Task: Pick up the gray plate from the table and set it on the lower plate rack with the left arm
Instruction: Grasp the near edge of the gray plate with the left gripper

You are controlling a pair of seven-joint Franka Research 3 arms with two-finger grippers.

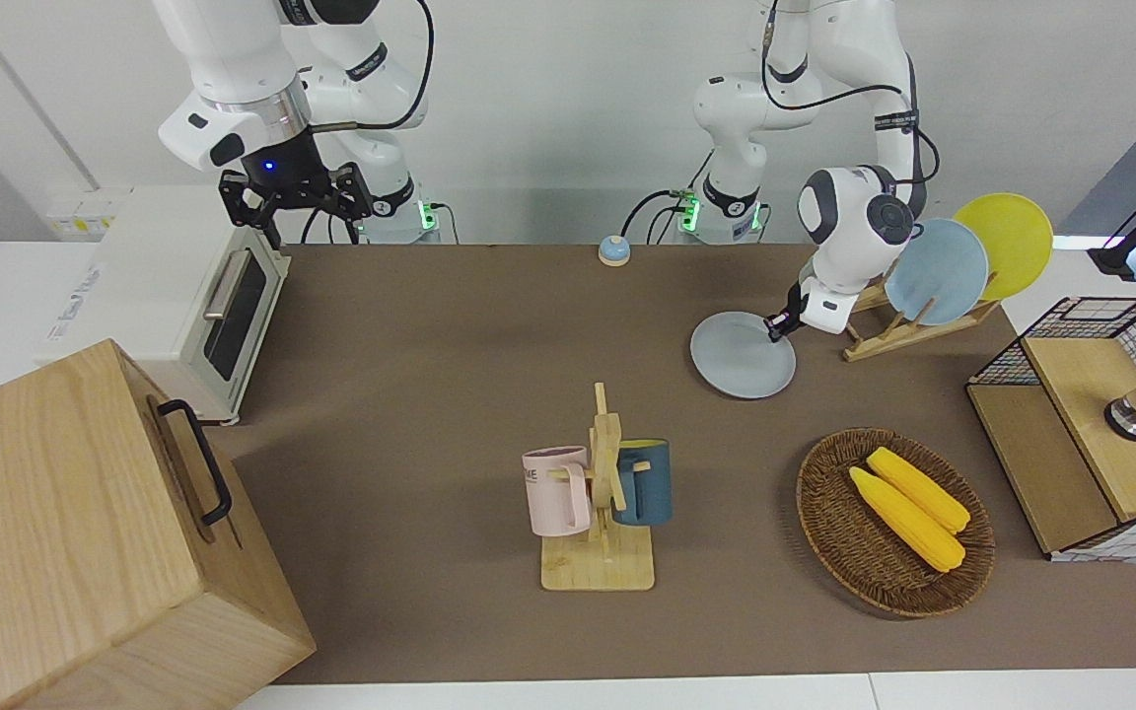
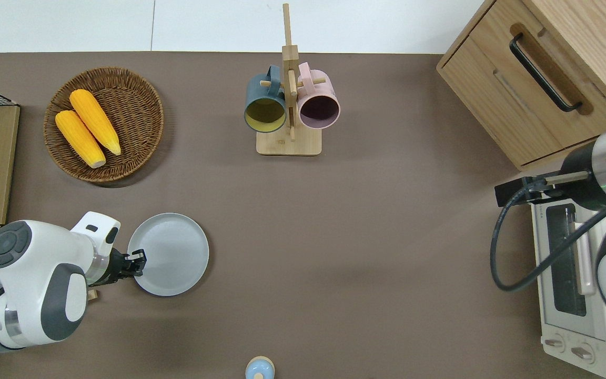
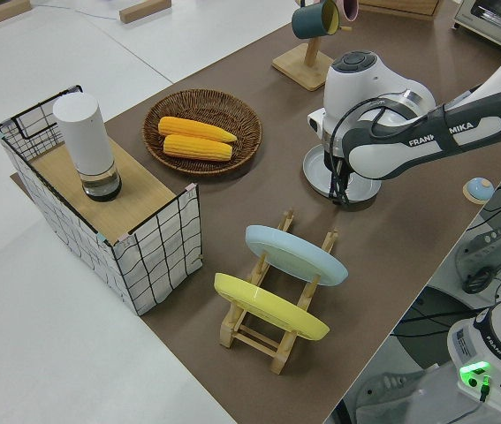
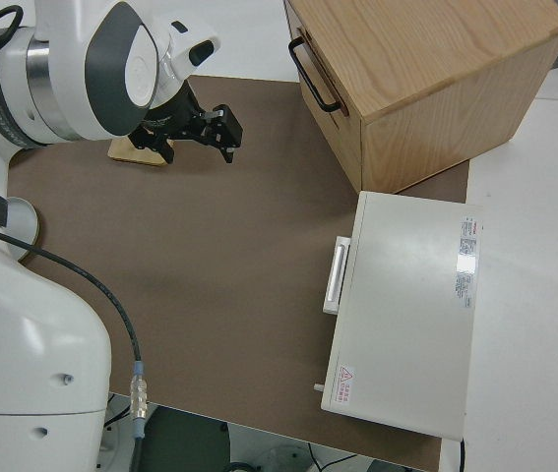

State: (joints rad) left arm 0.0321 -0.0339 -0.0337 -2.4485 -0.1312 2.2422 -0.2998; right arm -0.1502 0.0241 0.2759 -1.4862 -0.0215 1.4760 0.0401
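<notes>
The gray plate (image 2: 168, 254) lies flat on the table (image 2: 334, 237), lower left of the overhead view, just beside the lower plate rack (image 1: 898, 330). The left gripper (image 2: 135, 263) sits at the plate's rim; whether it has closed on that edge I cannot tell. This looks like the grasping step. Next comes a lift, then tilting the plate into a free slot. The right arm is parked.

Pale-gray plate (image 2: 170, 253), matte brown table (image 2: 361, 237), light-blue plate (image 1: 943, 271), yellow plate (image 1: 1010, 242).
</notes>
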